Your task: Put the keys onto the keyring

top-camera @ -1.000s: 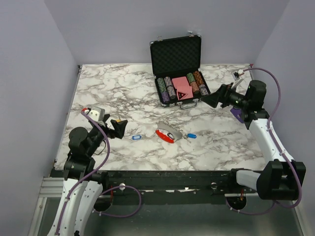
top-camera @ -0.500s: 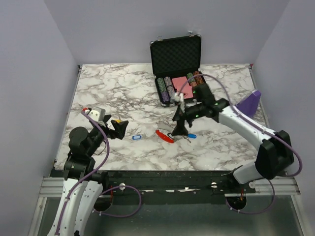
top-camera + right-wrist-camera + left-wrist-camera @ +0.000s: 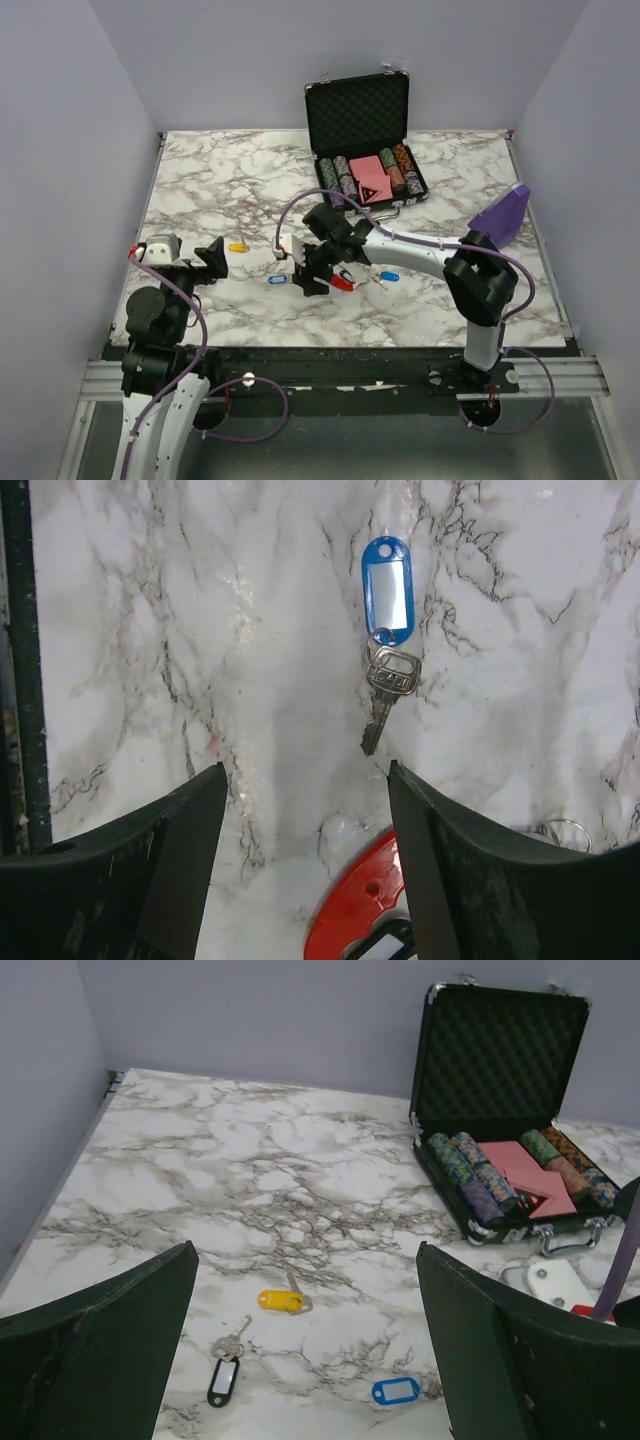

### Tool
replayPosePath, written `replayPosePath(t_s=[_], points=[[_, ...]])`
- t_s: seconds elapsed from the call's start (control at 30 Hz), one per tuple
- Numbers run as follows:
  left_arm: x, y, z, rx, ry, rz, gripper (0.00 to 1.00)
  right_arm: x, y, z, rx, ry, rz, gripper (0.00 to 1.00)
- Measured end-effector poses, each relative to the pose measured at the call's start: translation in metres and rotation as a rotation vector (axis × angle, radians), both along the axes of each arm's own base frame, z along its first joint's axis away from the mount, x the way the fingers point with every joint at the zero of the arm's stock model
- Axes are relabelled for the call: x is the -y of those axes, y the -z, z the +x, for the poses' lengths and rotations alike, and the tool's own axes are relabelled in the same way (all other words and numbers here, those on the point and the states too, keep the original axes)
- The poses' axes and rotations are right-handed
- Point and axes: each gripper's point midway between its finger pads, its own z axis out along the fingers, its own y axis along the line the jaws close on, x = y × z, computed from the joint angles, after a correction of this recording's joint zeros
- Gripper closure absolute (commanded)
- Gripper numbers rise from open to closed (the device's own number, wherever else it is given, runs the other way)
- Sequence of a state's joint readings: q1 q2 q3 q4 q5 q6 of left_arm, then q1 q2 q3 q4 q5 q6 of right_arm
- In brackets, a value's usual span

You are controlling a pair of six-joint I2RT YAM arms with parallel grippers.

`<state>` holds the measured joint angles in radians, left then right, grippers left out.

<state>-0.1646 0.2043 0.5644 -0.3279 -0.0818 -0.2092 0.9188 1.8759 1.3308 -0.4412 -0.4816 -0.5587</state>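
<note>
The keyring (image 3: 343, 281), a red and silver-grey loop, lies at the table's front centre. Its red curve (image 3: 366, 908) shows low between my right gripper's fingers. My right gripper (image 3: 305, 272) (image 3: 305, 780) hovers open just left of the keyring, holding nothing. A blue-tagged key (image 3: 388, 600) (image 3: 278, 280) lies just beyond its fingertips. A light blue-tagged key (image 3: 389, 276) lies right of the keyring. A yellow-tagged key (image 3: 237, 246) (image 3: 280, 1301), a black-tagged key (image 3: 222, 1375) and the blue tag (image 3: 395, 1390) lie ahead of my left gripper (image 3: 213, 260) (image 3: 307, 1290), which is open and empty.
An open black case (image 3: 365, 170) (image 3: 505, 1150) with poker chips and a pink card stands at the back centre. A purple object (image 3: 500, 215) sits near the right edge. A small loose metal ring (image 3: 565, 832) lies right of the right gripper.
My right arm has swung from the back right across to the front centre, ending over the keyring, its jaws a little narrower. The left arm has drawn back leftward, uncovering the yellow-tagged key.
</note>
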Motion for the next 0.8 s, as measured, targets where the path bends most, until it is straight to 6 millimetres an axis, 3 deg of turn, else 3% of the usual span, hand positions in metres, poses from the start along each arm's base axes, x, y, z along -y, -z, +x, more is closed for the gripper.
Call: replayPosePath(t_s=[0.3, 0.8], points=[[-0.025, -0.018, -0.016, 0.110, -0.126, -0.025, 0.01, -0.025, 0.026, 0.004, 0.043, -0.035, 0.005, 0.33], [-0.030, -0.023, -0.021, 0.146, -0.151, -0.025, 0.01, -0.046, 0.041, 0.027, 0.099, -0.016, 0.017, 0.41]])
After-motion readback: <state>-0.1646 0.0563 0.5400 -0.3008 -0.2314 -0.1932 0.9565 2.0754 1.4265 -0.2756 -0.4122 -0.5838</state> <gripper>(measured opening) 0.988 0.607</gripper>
